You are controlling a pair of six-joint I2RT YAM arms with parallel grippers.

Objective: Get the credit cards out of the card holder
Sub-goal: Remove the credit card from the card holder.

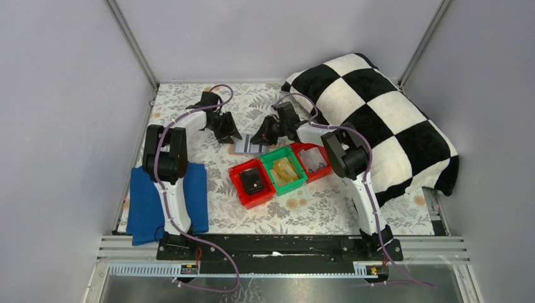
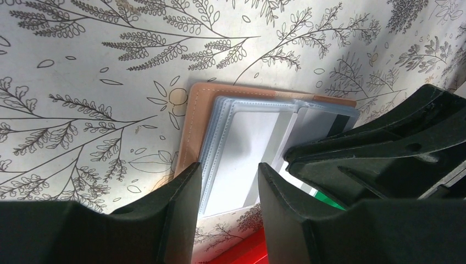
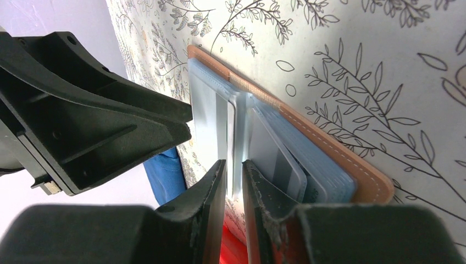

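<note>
The salmon-pink card holder (image 1: 248,145) lies open on the floral cloth between both grippers, its clear sleeves facing up (image 2: 198,118) (image 3: 351,165). Pale credit cards (image 2: 247,148) (image 3: 275,159) sit inside the sleeves. My left gripper (image 2: 229,184) (image 1: 229,135) hovers open over the left half, with a white card showing between its fingers. My right gripper (image 3: 234,170) (image 1: 262,137) is closed to a narrow slit at the holder's middle fold, with the edge of a clear sleeve leaf between its tips. The right gripper's black fingers (image 2: 357,146) cover the holder's right half in the left wrist view.
Just in front of the holder stand three bins in a row: a red bin (image 1: 238,184) holding a black item, a green bin (image 1: 272,158), and another red bin (image 1: 323,170). A black-and-white chequered pillow (image 1: 378,113) fills the back right. A blue cloth (image 1: 142,208) lies at the left.
</note>
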